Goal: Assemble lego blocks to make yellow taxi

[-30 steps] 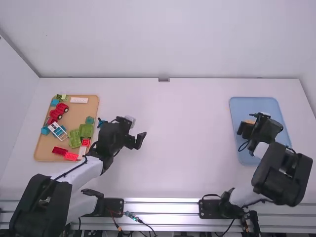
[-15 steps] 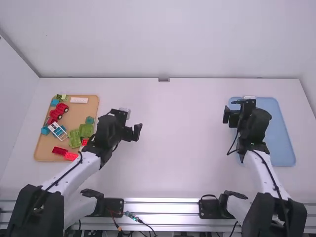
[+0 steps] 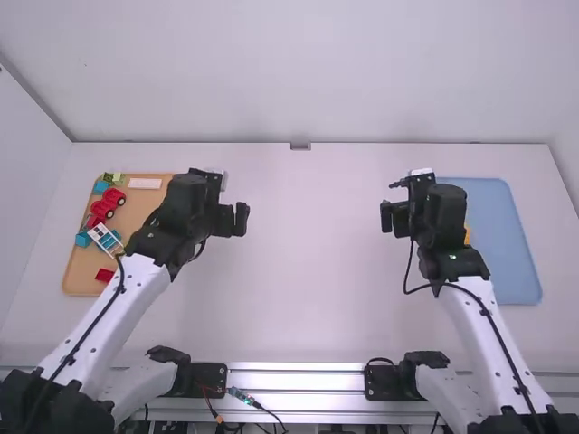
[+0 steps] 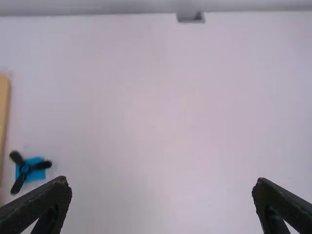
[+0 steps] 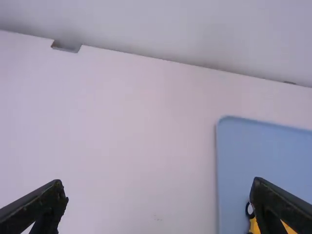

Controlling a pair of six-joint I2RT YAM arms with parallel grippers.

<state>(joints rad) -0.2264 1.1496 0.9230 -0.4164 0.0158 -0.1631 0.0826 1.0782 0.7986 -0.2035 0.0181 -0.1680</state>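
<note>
The right pincer has its fingers spread wide, with nothing between them. The left pincer is also spread and holds nothing. The yellow block lies to the right of the right pincer's fingers, on the tray, and is partly hidden by this arm. I cannot tell if it is one block or some blocks already joined.

To the left of the left pincer is the board with red, blue and green blocks. Beside it, on the pincer's side, a blue block with a propeller lies on the table.

I judge that the yellow block is light, stiff and rather smooth, so it does not bend, but it can slide or turn under a crooked grip. It is better to take it by two opposite flat walls, low down, and to leave the studs free. Too strong a squeeze probably does little harm to one block, yet it may open a joint if several are stacked.
</note>
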